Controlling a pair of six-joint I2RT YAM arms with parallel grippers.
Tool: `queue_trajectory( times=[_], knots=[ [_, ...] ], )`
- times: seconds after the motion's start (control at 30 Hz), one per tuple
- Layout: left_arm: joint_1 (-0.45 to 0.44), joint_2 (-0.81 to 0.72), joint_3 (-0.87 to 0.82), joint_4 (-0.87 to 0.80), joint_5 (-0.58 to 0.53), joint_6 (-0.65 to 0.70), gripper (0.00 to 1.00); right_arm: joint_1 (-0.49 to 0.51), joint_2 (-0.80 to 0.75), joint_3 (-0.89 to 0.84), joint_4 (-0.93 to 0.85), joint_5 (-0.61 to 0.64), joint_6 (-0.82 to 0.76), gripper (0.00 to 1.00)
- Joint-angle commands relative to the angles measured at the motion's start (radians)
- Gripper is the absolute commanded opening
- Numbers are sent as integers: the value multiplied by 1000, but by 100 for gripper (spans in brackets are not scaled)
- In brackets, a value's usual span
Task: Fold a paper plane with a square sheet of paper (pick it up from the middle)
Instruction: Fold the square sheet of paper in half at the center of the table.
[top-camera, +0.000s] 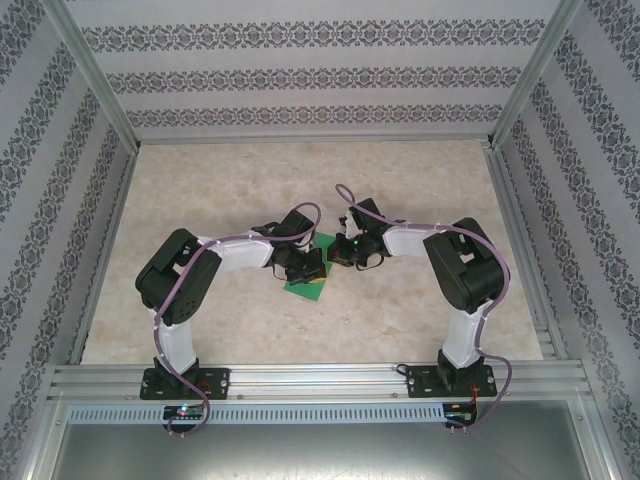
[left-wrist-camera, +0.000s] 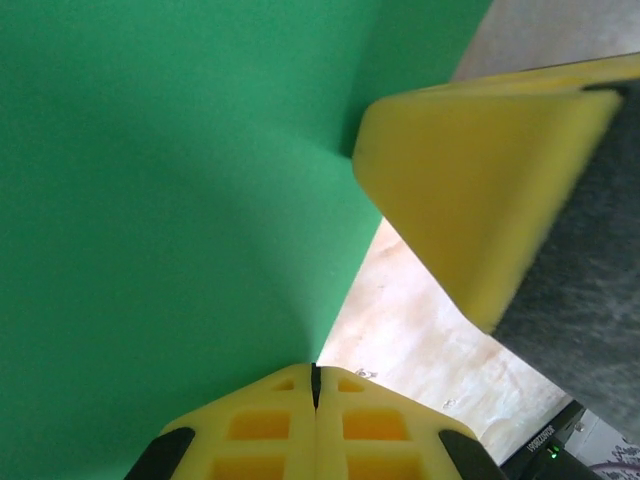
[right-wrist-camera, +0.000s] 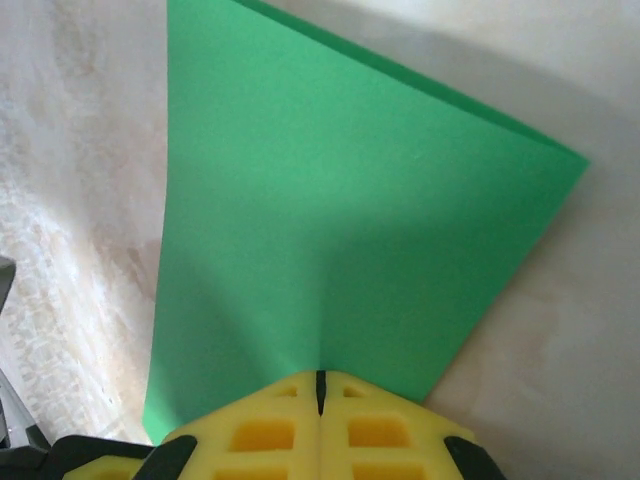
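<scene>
Yellow fingertips of the left gripper press flat together, no gap between them, pinching an edge of the square sheet of paper, seen from the left wrist. Its partner, the right gripper, is likewise closed tight on the bright green sheet, which fans out from its tips above the marbled table. From overhead, both arms bend inward and meet near mid-table (the paper peeks out beneath the left wrist), with one right finger just beside the left gripper's tips.
</scene>
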Motion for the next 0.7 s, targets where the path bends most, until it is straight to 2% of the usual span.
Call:
queue_trajectory(
  times=[0.0,0.27,0.67],
  knots=[
    [-11,22,10,-10,-28,-19,0,2,-6,-3,-2,-23,-48,0],
    [-11,41,7,-102,-62,-9,0,-25,51,47,-64,27,-97,0],
    [-11,49,-50,-169,-56,-15,0,-180,152,167,-56,37,-113,0]
  ],
)
